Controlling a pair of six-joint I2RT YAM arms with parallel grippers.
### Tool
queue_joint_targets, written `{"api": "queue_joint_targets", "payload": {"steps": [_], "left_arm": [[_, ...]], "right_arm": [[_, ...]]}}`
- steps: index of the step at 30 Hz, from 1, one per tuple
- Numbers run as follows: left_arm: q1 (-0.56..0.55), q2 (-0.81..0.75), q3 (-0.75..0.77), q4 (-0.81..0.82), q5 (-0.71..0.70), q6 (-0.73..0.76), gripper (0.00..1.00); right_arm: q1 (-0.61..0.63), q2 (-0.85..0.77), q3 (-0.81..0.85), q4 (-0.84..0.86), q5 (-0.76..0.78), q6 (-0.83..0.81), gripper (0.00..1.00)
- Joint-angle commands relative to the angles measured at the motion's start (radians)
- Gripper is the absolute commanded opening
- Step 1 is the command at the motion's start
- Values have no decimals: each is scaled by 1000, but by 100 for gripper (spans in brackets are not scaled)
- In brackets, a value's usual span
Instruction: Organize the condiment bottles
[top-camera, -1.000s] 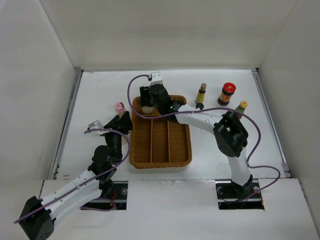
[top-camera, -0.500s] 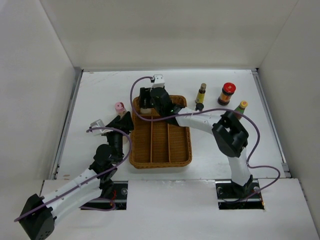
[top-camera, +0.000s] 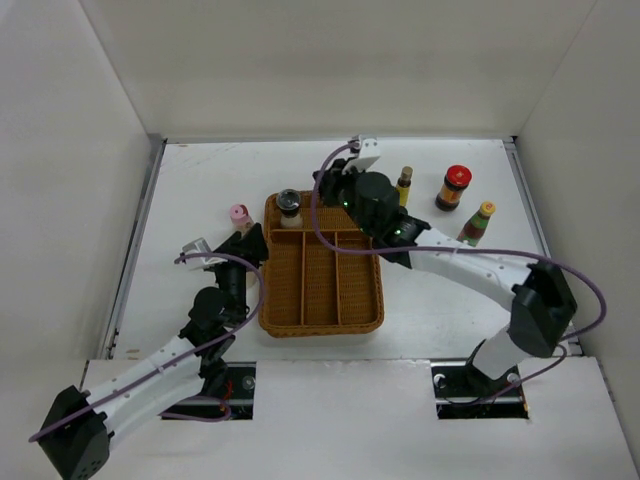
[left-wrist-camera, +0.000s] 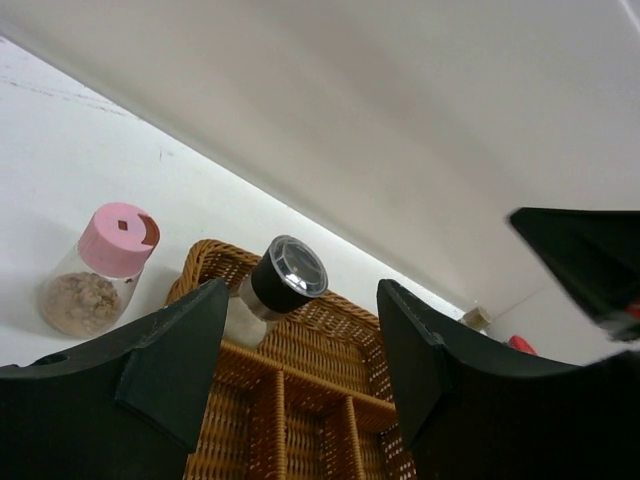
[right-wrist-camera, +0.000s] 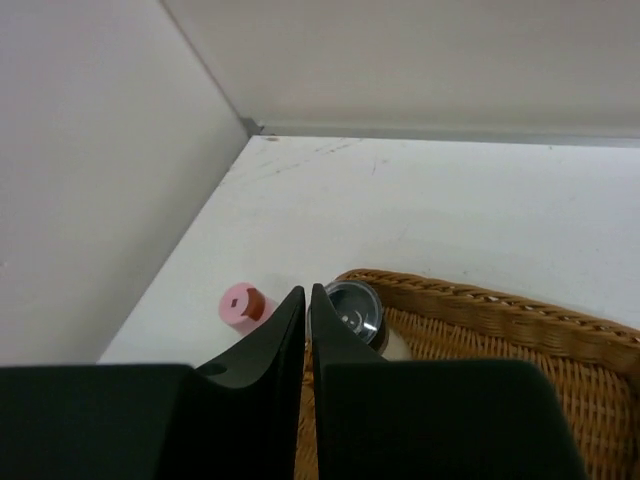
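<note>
A jar with a dark, clear-topped lid stands in the back left compartment of the wicker tray. The pink-capped bottle stands on the table just left of the tray. At the back right stand a slim dark bottle, a red-lidded dark jar and a green-red bottle with a yellow cap. My right gripper hangs over the tray's back edge, shut and empty, apart from the jar. My left gripper is open and empty beside the tray's left rim, below the pink-capped bottle.
The tray has three long front compartments and a back row. White walls close in the table on the left, back and right. My right arm stretches over the tray's back right corner.
My right gripper let go of the dark-lidded jar in the tray's back left compartment, drew back to the right and shut. The left arm has barely moved.
</note>
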Motion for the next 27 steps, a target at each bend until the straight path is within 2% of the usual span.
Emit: {"api": "queue_joint_targets", "payload": {"steps": [1, 4, 9, 10, 14, 16, 19, 23, 27], "left_arm": [[11, 42, 44, -10, -10, -2, 60], [14, 76, 82, -65, -16, -10, 60], [14, 111, 108, -85, -9, -34, 59], [12, 123, 110, -79, -4, -40, 59], [14, 171, 121, -79, 8, -50, 59], [14, 176, 118, -70, 14, -54, 59], [20, 180, 121, -68, 24, -56, 59], [23, 183, 115, -61, 33, -59, 60], [25, 168, 99, -61, 42, -60, 60]], "right_arm": [[-9, -99, -99, 28, 10, 3, 8], [-24, -180, -206, -2, 51, 0, 8], [-103, -311, -372, -154, 206, 21, 12], [-119, -329, -406, -174, 235, 26, 15], [-167, -372, -510, -220, 320, 61, 36], [-193, -375, -530, -237, 321, 72, 49], [-225, -340, -526, -245, 294, 83, 61], [-256, -260, -494, -215, 220, 75, 68], [-294, -200, -458, -168, 182, 60, 70]]}}
